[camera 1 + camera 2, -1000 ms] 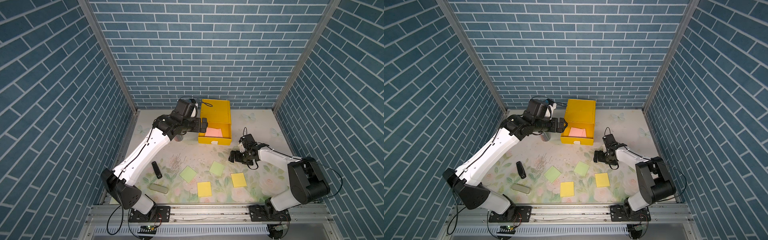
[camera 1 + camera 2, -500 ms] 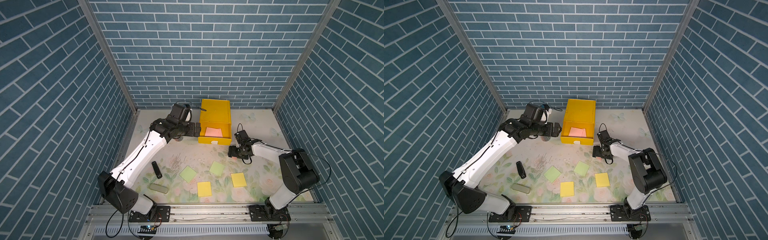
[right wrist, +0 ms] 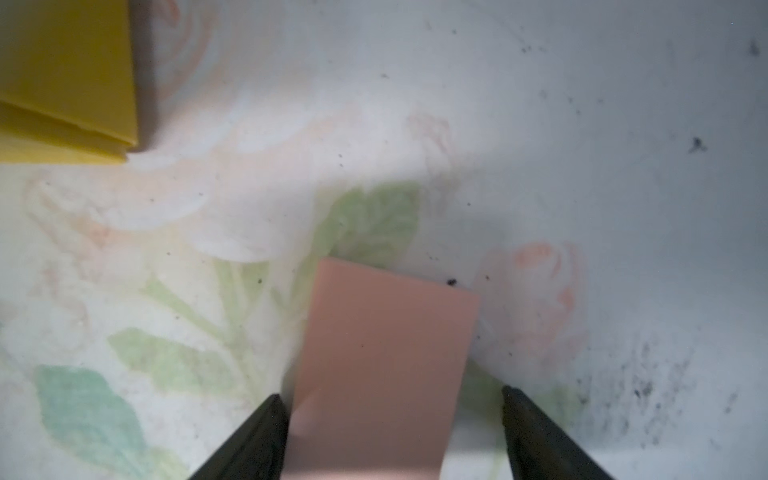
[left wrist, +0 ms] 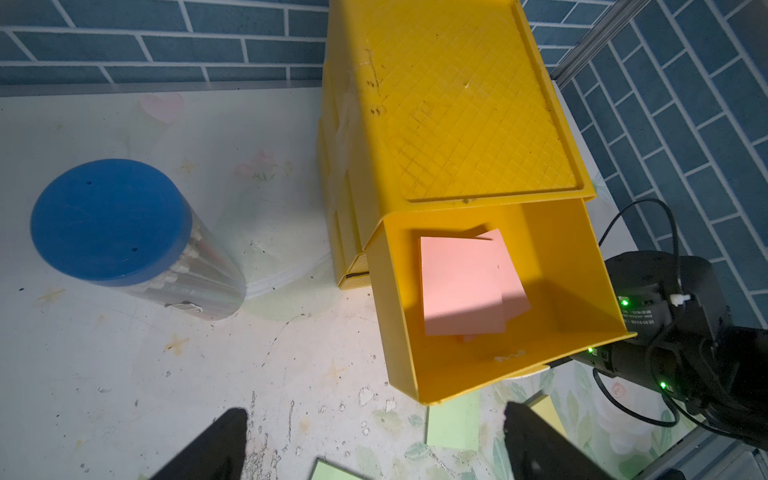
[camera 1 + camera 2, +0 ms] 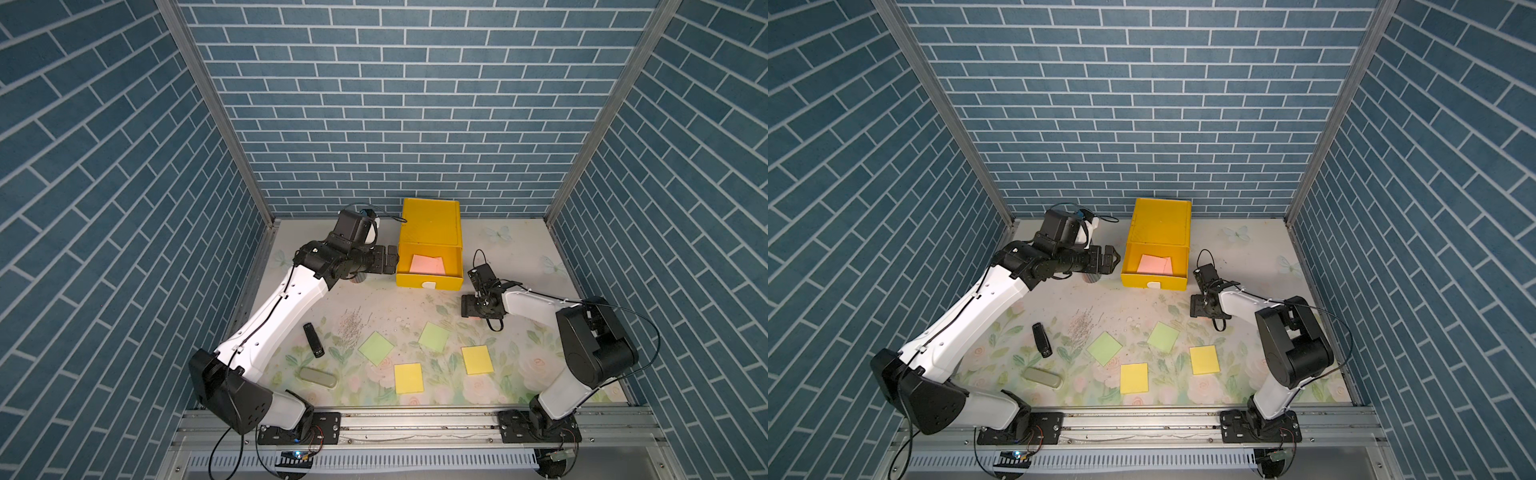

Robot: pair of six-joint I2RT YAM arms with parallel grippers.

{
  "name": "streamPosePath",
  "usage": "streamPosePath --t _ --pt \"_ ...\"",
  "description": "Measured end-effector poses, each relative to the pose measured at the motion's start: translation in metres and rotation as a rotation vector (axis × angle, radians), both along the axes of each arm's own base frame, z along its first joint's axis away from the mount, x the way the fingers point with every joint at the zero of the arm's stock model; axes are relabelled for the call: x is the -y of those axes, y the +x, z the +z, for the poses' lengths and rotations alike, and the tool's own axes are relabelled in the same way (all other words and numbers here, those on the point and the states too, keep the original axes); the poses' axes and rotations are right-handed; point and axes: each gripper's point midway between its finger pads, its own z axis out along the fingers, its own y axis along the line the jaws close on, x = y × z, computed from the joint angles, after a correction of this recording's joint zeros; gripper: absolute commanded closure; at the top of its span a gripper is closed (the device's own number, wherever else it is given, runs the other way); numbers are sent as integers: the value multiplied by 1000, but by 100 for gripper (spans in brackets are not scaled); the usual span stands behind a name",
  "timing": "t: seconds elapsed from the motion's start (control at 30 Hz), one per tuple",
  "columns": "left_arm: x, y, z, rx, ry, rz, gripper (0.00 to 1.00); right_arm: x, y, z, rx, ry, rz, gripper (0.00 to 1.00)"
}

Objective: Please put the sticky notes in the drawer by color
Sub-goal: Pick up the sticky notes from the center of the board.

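Observation:
The yellow drawer cabinet stands at the back with its top drawer pulled out, and two pink sticky notes lie in it. My left gripper hangs open and empty just left of the drawer. My right gripper is low over the mat, right of the drawer front. A pink note lies between its jaws, touching one finger and apart from the other. Two green notes and two yellow notes lie on the mat.
A clear cylinder with a blue lid stands left of the drawer, under my left wrist. A black stick and a grey oblong case lie at the front left. Small debris is scattered mid-mat.
My left gripper has drawn back to the left from over the open drawer. My right gripper's jaws have narrowed around the pink note while the hand shifted slightly.

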Motion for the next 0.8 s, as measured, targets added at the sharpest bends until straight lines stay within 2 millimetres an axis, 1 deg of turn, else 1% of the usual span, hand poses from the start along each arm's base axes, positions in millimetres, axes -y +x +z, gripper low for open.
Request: streamPosePath --t 0.2,0.27,0.33,0.4,0.5,0.67,0.7,0.77,0.8 --pt "2 1 2 8 -11 -7 0 -3 2 0 3 18 9 30" --pt "2 1 2 8 -12 -7 0 -4 5 0 2 19 9 32" --pt "2 1 2 7 -12 -6 0 -5 9 0 1 18 8 33" --pt "3 1 2 8 -15 -8 0 -6 10 -2 -6 15 7 37" --pt "4 1 -1 4 -18 -10 0 -10 15 -4 -10 12 11 37" --pt "4 1 -2 3 -18 -10 0 -11 13 -8 -16 0 17 39" --pt "4 1 -2 3 -18 -10 0 -11 13 -8 -13 0 18 41" --pt "4 2 -3 2 -18 -10 0 -11 12 -9 -6 0 19 46" --pt "4 1 -4 0 -18 -11 0 -11 13 -9 -2 1 20 47"
